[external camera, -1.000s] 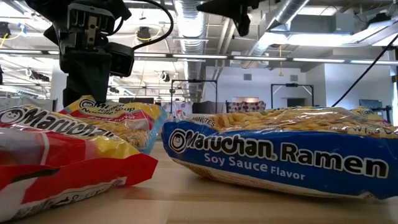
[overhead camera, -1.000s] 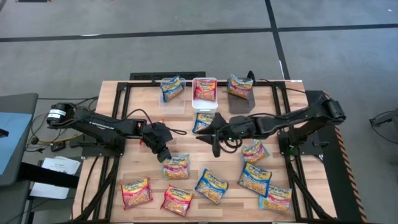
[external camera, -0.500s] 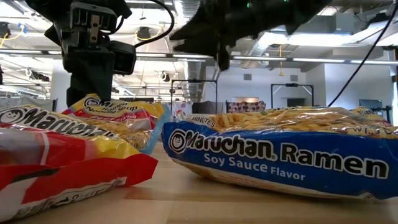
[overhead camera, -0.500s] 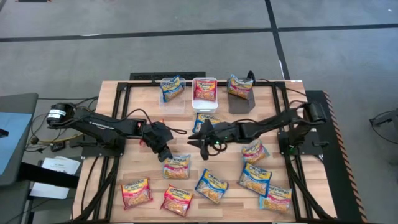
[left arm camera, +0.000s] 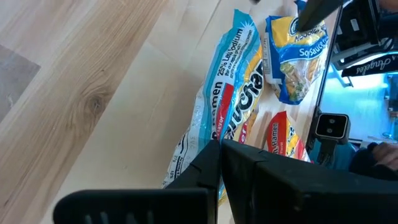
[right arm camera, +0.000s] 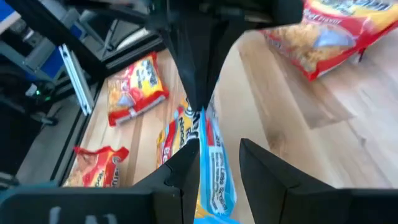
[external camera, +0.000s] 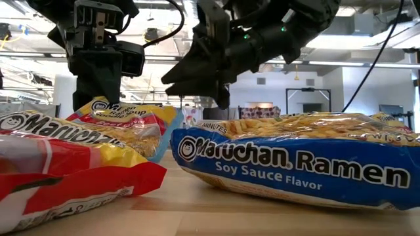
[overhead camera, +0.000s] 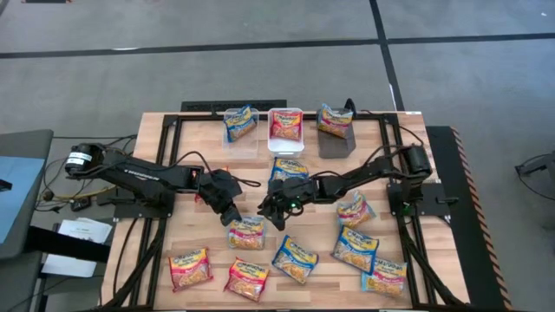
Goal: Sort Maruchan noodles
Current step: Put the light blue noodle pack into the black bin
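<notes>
Right gripper, jaws half-open and empty, hovers at 2 o'clock of the light-blue-trimmed Maruchan packet, apparently lining up a pick; left gripper shut, empty, alongside.

Three bins stand behind the table's middle, a packet in each; more packets lie in front.

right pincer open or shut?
Open: the right pincer shows a clear gap between its fingers, hovering above a blue-trimmed packet, nothing held.
</notes>
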You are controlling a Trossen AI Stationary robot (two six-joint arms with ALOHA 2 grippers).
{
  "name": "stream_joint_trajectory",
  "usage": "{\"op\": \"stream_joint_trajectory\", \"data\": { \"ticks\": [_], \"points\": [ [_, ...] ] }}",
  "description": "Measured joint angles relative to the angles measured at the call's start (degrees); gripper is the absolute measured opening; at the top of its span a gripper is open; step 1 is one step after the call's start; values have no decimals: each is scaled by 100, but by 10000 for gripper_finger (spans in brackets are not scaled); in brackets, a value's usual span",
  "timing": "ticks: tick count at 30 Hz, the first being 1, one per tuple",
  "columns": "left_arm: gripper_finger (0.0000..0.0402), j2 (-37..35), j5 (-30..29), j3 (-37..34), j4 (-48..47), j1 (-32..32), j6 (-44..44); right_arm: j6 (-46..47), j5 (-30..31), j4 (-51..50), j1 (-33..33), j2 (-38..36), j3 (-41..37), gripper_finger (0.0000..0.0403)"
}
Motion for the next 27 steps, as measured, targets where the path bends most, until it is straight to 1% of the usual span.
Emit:
{"op": "stream_joint_trajectory", "data": {
  "ticks": [4, 8, 11, 15, 19, 24, 27],
  "points": [
    [0, 0, 20, 0, 4, 0, 0, -52, -336, -26, -7, 180, 194, 143],
    [0, 0, 18, 0, 7, 0, 4, -58, -385, -206, -16, 205, 239, 158],
    [0, 0, 7, 0, 21, 0, 4, -57, -402, -344, -47, 205, 239, 179],
    [0, 0, -12, 0, 131, 0, 9, -55, -690, -411, -126, 205, 241, 213],
    [0, 0, -75, 0, 203, 0, 13, -52, -746, -733, -189, 205, 241, 238],
    [0, 0, -160, 0, 207, 0, 13, 290, -1271, -828, -240, 205, 241, 242],
    [0, 0, -179, 0, 237, 0, 38, 292, -1291, -1037, -238, 205, 241, 242]
  ]
}}
